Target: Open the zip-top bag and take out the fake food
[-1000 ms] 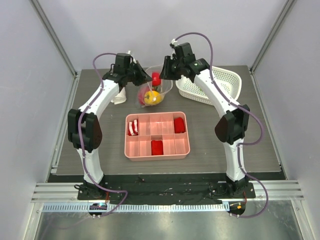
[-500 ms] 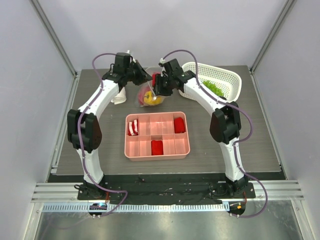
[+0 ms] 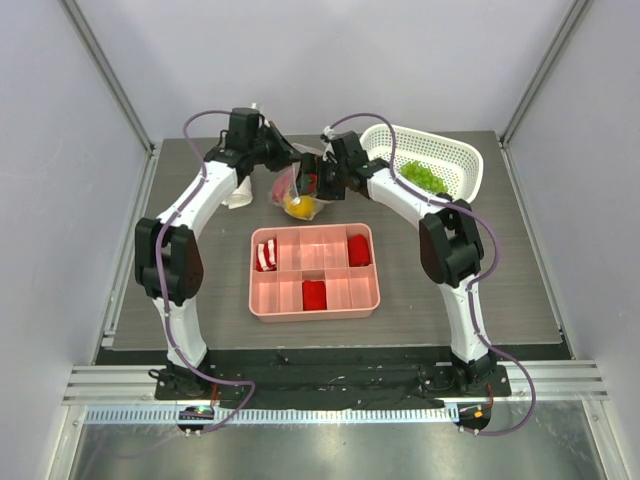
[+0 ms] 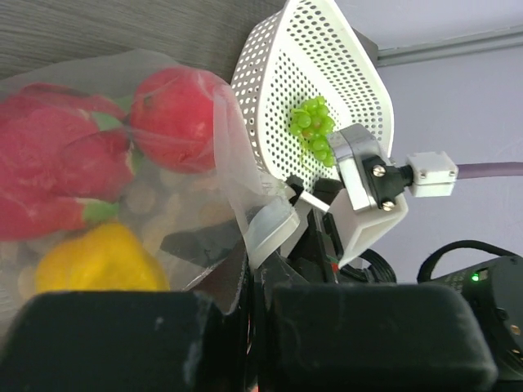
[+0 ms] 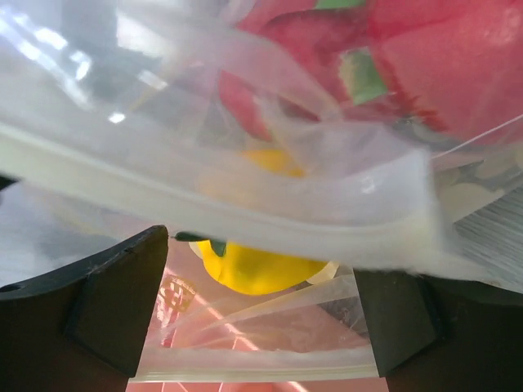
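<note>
The clear zip-top bag (image 3: 292,190) hangs above the table at the back. My left gripper (image 3: 284,160) is shut on its upper edge (image 4: 233,204). Fake food shows through the plastic: red pieces (image 4: 167,118) and a yellow pepper (image 4: 98,261), with the pepper (image 3: 300,207) lowest in the top view. My right gripper (image 3: 320,180) is at the bag's right side, open. In its wrist view the fingers (image 5: 114,302) stand wide apart. The bag's zip strip (image 5: 204,204) crosses between them, with the yellow pepper (image 5: 257,265) and red pieces (image 5: 409,57) behind it.
A white perforated basket (image 3: 450,160) at the back right holds a green grape bunch (image 3: 424,177). A pink compartment tray (image 3: 314,295) with red blocks and a striped piece sits in front of the bag. A white rolled cloth (image 3: 238,196) lies left of the bag.
My right arm moved down at the bag's right side, and its jaws opened wide around the bag's rim. The left gripper kept its hold; the bag sagged slightly.
</note>
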